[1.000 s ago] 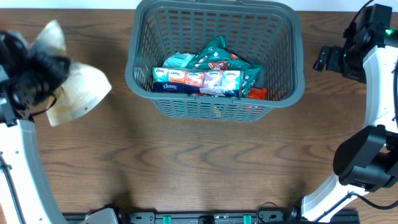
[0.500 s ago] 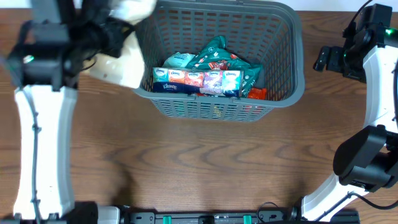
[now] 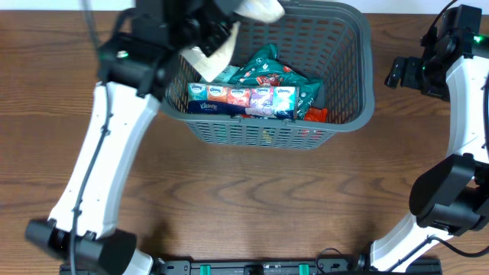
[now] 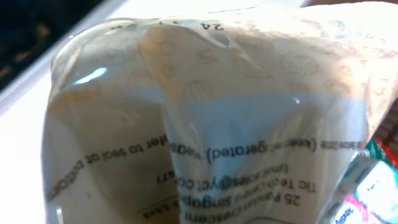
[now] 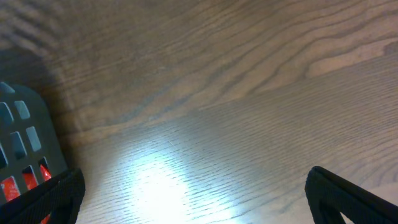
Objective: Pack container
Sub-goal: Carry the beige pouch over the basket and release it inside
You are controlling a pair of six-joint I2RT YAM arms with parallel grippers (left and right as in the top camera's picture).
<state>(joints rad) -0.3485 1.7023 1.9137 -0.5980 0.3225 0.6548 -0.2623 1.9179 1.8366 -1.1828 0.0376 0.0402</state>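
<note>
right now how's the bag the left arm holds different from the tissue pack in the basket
The bag is pale, see-through and crumpled; the tissue pack is a neat, colourful block. The bag hangs from the left gripper over the basket rim; the tissue pack lies inside. Both are plastic-wrapped.

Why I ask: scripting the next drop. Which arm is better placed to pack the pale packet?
Left. The left gripper holds the pale packet above the container near its far-left rim, likely needing only a release. The right gripper is open and empty over the table beside it.
</note>
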